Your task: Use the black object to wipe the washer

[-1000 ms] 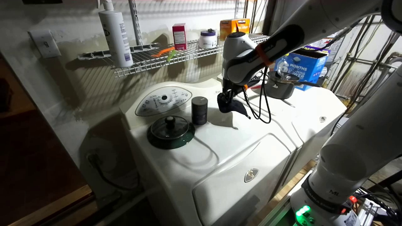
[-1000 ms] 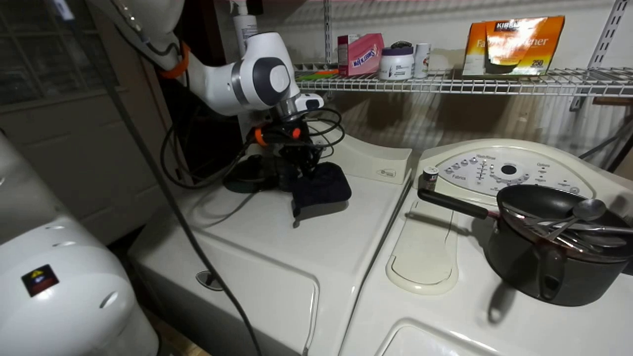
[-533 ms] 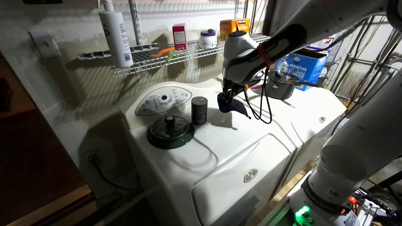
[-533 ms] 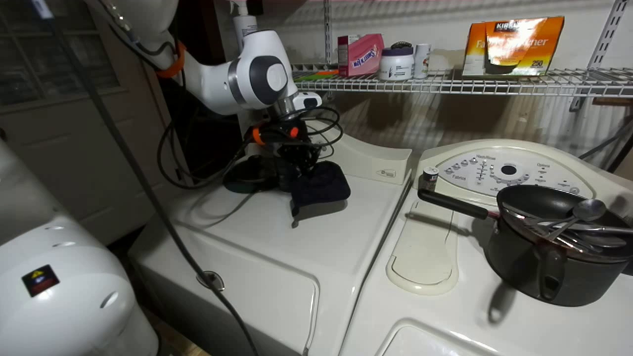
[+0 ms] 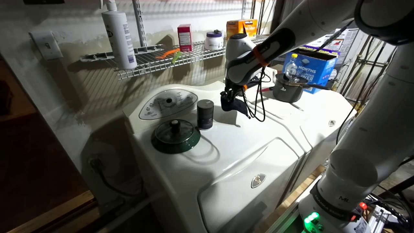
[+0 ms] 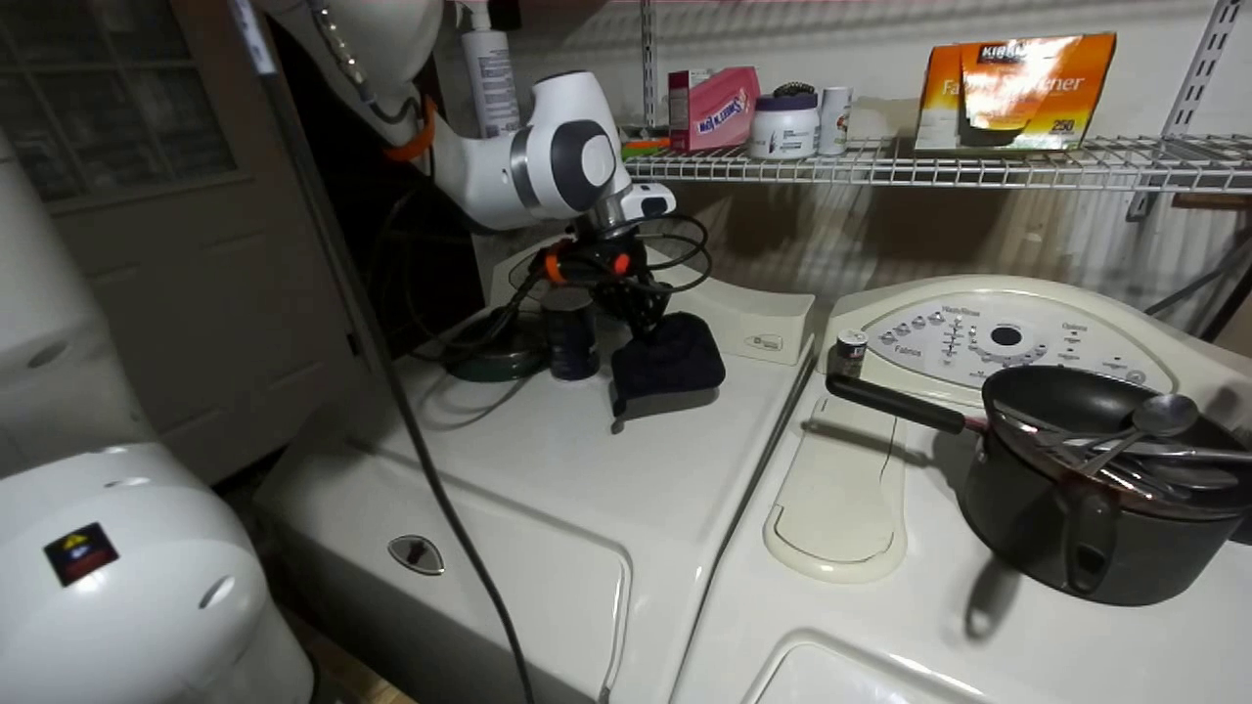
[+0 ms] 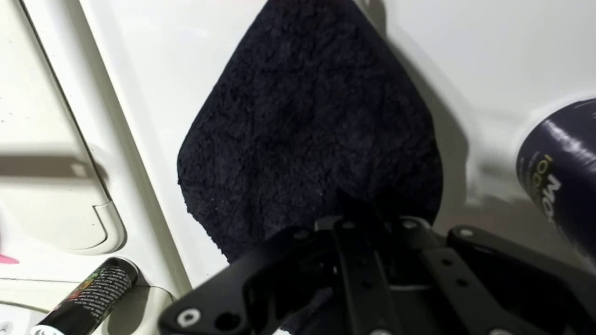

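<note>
The black object (image 5: 234, 106) is a dark fuzzy pad with a short strap end, also in the exterior view (image 6: 670, 357). My gripper (image 5: 229, 97) is shut on it, seen also from the exterior (image 6: 641, 318). In the wrist view the fingers (image 7: 368, 204) are close together against the pad (image 7: 307, 125); the fingertips are dark and hard to make out. The pad hangs tilted a little above the white top of the washer (image 5: 239, 139), its shadow apart from it. The washer top also shows in an exterior view (image 6: 587, 479).
A black upright cylinder (image 5: 205, 118) stands close beside the pad, also in the wrist view (image 7: 563, 172). A round green-black dish with glass lid (image 5: 176, 145) sits beyond it. A second white machine (image 6: 929, 626) adjoins, holding a pot (image 6: 1105, 538) and small jar (image 6: 849, 357). A wire shelf (image 6: 880, 174) hangs behind.
The gripper and pad have shifted away from the black cylinder, towards the back panel and the second machine. The cylinder now shows fully beside the pad. The pad stays gripped.
</note>
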